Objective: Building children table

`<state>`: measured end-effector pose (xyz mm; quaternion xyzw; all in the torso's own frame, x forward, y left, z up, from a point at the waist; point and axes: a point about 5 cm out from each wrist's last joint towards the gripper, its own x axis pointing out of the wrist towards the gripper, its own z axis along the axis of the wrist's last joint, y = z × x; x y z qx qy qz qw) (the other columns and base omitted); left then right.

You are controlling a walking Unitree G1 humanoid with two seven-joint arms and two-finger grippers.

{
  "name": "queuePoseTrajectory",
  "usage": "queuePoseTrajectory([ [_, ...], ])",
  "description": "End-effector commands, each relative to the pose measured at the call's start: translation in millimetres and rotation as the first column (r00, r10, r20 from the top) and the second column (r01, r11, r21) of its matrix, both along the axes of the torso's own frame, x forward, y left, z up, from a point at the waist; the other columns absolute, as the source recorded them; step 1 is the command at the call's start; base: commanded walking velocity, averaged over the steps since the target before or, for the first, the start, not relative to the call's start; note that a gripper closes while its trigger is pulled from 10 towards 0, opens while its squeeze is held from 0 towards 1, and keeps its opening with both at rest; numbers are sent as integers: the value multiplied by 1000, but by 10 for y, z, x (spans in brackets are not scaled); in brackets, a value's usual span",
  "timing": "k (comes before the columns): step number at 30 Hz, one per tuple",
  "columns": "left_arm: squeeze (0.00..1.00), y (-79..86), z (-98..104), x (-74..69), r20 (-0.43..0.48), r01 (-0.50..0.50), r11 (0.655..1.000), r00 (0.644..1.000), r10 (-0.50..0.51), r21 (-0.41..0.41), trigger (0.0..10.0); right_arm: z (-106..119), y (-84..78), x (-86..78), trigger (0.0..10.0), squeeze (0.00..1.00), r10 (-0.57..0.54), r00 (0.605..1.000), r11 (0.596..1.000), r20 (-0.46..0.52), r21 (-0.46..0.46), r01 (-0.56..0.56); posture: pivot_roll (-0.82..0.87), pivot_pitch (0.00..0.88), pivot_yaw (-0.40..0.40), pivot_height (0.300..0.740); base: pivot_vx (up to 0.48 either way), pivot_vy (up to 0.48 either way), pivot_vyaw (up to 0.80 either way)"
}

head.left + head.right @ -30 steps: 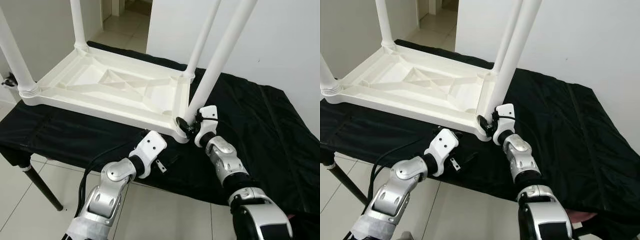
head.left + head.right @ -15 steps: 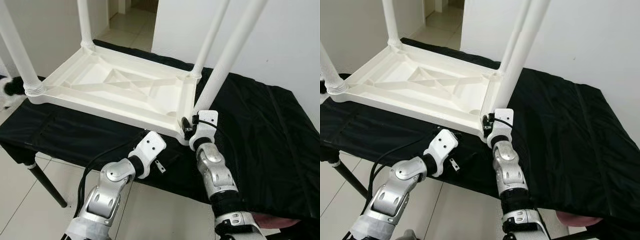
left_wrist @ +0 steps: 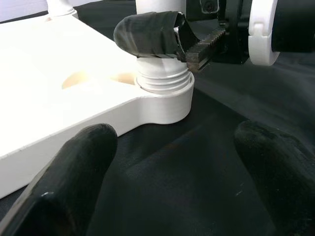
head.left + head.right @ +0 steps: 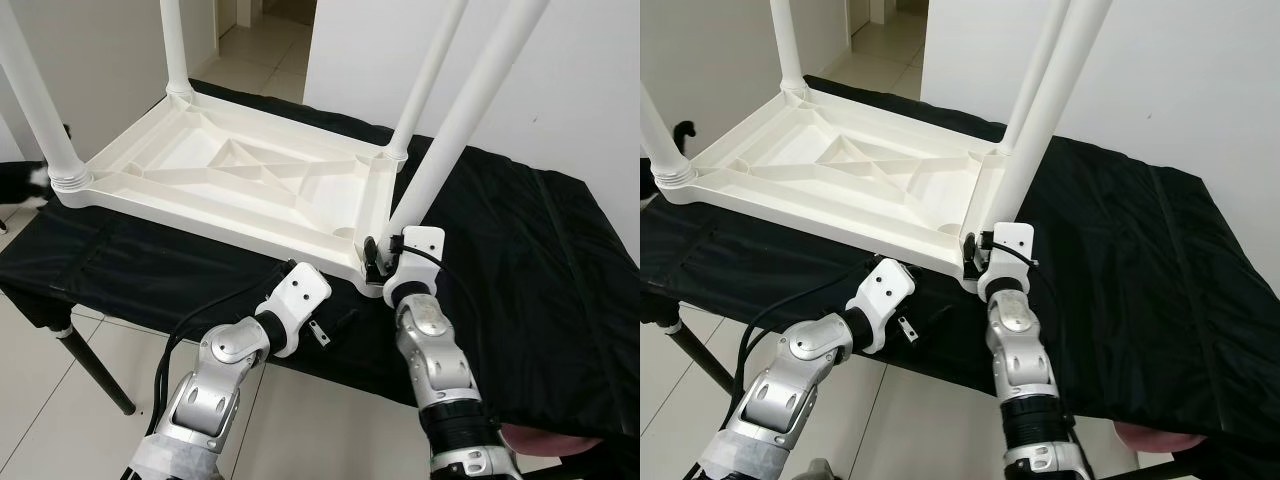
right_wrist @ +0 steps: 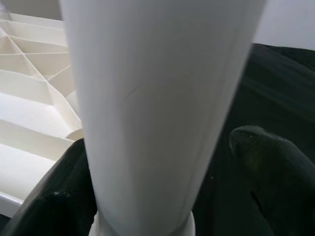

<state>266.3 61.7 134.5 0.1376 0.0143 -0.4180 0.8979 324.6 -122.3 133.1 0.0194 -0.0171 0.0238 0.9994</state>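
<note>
Right gripper (image 4: 376,257) has its two black fingers (image 5: 266,167) open around the base of a white table leg (image 4: 462,118), at the near right corner of an upturned white plastic children's table (image 4: 240,180). That table is lying top-down on a large black cloth (image 4: 520,270) that is covering a work surface, with the ribbed underside facing up and taking up the left and middle of the scene. Four white legs are rising from its corners: the near right one between the open fingers is leaning to the right, another (image 4: 425,80) is standing just behind it at the far right corner, one (image 4: 172,45) is standing at the far left corner, and one (image 4: 35,105) is standing at the near left corner. In the left wrist view, the near right leg's threaded end (image 3: 162,78) is sitting in the round corner socket (image 3: 165,101), with the threads showing above the rim. Left gripper (image 3: 172,167) is hovering low over the black cloth, just near and left of that same corner, with its fingers (image 3: 74,167) spread wide apart and gripping nothing. A pale tiled floor (image 4: 40,390) is showing beneath the near edge of the cloth.
</note>
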Motion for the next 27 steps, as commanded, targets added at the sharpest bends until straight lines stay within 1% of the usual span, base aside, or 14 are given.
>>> queuePoseTrajectory([
  [1,0,0,-7,16,11,-60,998,998,60,-10,10000,-1,-126,75,10000,39,52,999,999,6,-3,-52,54,0,-126,740,0,0,0],
  [2,0,4,0,25,15,-64,998,998,64,-11,10000,14,-159,120,10000,0,103,995,995,1,18,-103,57,0,-127,740,0,0,0],
  [4,0,9,11,35,19,-68,998,997,68,-13,10000,47,-182,179,10000,0,175,985,985,0,7,-175,59,0,-128,740,0,0,0],
  [6,0,9,11,35,19,-68,998,997,68,-13,10000,47,-182,179,10000,0,175,985,985,0,7,-175,59,0,-128,740,0,0,0],
  [8,0,7,12,35,21,-68,998,997,69,-12,10000,56,-138,211,10000,0,289,957,957,-3,-18,-289,65,0,-129,740,0,0,0],
  [9,0,7,12,35,21,-68,998,997,69,-12,10000,56,-138,211,10000,0,289,957,957,-3,-18,-289,65,0,-129,740,0,0,0],
  [10,0,9,13,35,22,-69,998,997,69,-12,10000,51,-99,229,10000,0,382,924,922,-13,-63,-382,68,0,-128,740,0,0,0],
  [11,0,9,13,35,22,-69,998,997,69,-12,10000,51,-99,229,10000,0,382,924,922,-13,-63,-382,68,0,-128,740,0,0,0],
  [15,0,24,22,52,23,-74,997,997,74,-11,10000,3,-48,254,10000,0,528,848,840,-48,-120,-530,74,0,-127,740,0,0,0],
  [21,0,26,31,57,29,-74,997,997,74,-8,10000,-47,-54,311,10000,0,574,814,802,-88,-139,-580,77,0,-124,740,0,0,0],
  [22,0,26,35,57,28,-72,997,997,72,-8,10000,-93,-59,327,10000,0,597,792,778,-127,-151,-610,80,0,-123,740,0,0,0],
  [25,0,27,34,57,27,-70,998,997,70,-7,10000,-148,-70,328,10000,0,616,770,756,-168,-151,-637,81,0,-121,740,0,0,0],
  [26,0,27,33,54,27,-68,998,997,68,-6,10000,-178,-77,323,8510,0,618,763,748,-188,-157,-645,81,0,-121,740,0,0,0],
  [27,0,25,32,51,26,-65,998,998,65,-5,10000,-203,-88,322,3529,0,617,760,745,-202,-160,-647,83,0,-122,740,0,0,0],
])
